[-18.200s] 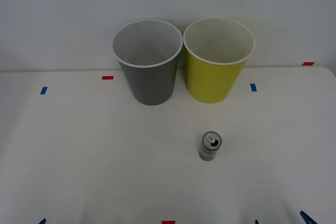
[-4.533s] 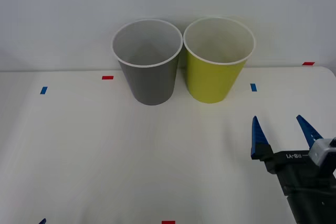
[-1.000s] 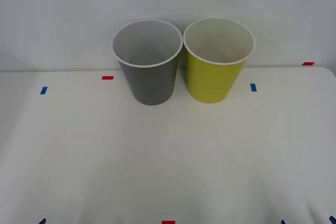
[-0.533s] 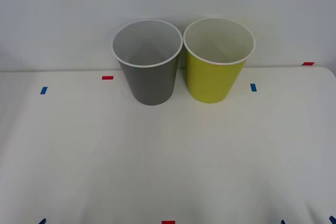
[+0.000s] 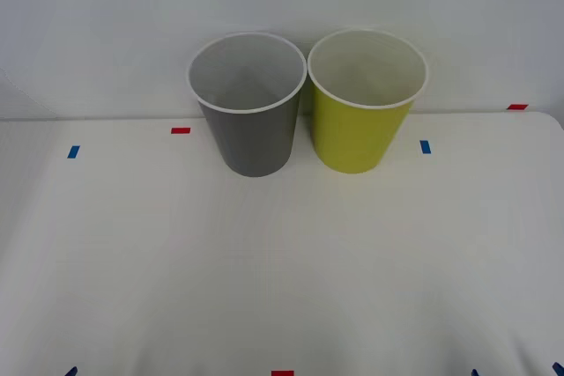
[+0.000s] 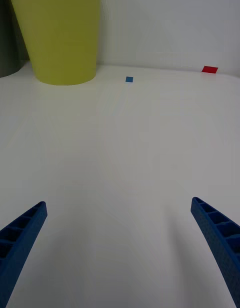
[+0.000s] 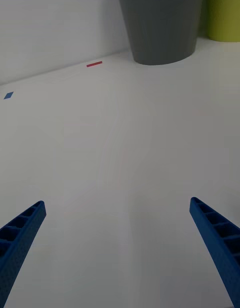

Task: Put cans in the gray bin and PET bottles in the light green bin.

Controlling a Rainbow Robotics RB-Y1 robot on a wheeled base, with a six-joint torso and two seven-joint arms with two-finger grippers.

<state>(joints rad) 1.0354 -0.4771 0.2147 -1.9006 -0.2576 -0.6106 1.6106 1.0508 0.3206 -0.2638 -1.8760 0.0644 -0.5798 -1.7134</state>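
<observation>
- I am holding my right gripper (image 6: 120, 253) low at the near edge of the table (image 5: 282, 261), fingers spread wide with nothing between them; my left gripper (image 7: 120, 253) is sitting likewise, agape and bare.
- Beyond them, the gray bin (image 5: 247, 103) and the light green bin (image 5: 367, 99) are standing side by side at the far edge.
- The can is lying nowhere on the table now, though earlier it was standing before the green bin; I am judging it dropped in, and nothing left to sort.

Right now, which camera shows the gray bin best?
The front view: the gray bin shows whole, rim and pale inside included. The left wrist view shows its lower wall and base; the right wrist view catches a dark sliver.
</observation>
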